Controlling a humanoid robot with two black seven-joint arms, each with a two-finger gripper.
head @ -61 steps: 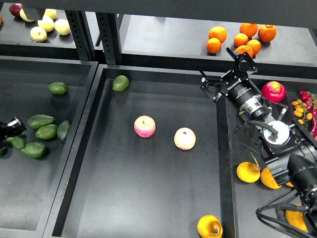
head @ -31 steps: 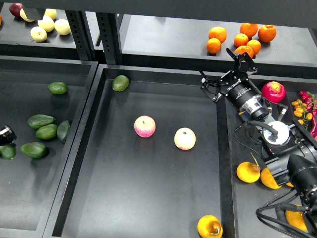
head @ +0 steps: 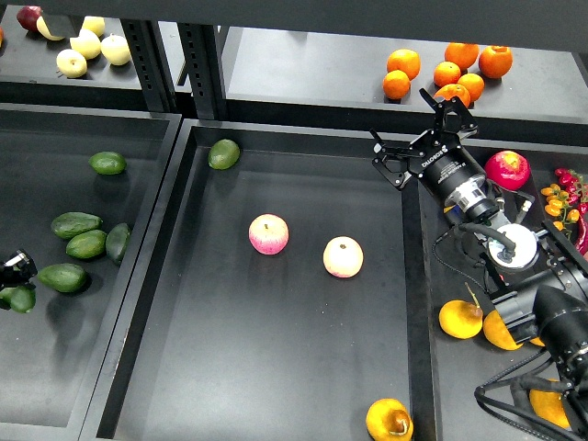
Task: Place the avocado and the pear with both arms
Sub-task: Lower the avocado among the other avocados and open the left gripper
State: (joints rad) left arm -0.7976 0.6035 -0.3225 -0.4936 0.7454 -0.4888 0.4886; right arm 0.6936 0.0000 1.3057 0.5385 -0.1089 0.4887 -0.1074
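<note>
The elongated dark green avocado (head: 62, 277) lies in the left tray (head: 138, 230), just beside the left pincer (head: 13, 267), whose state I cannot tell. The golden-yellow pear (head: 390, 420) lies at the middle tray's (head: 276, 367) front edge. The right pincer (head: 424, 133) hangs spread and empty. Likely the avocado is left to place.

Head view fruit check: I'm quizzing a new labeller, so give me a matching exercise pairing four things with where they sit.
Things:
1. oranges
2. two apples
3. pear
4. right gripper

Places:
A. middle of the centre tray
B. back shelf, upper right
C. above the centre tray's right wall
D. centre tray's front right corner

Pairs: 1-B, 2-A, 3-D, 4-C
</note>
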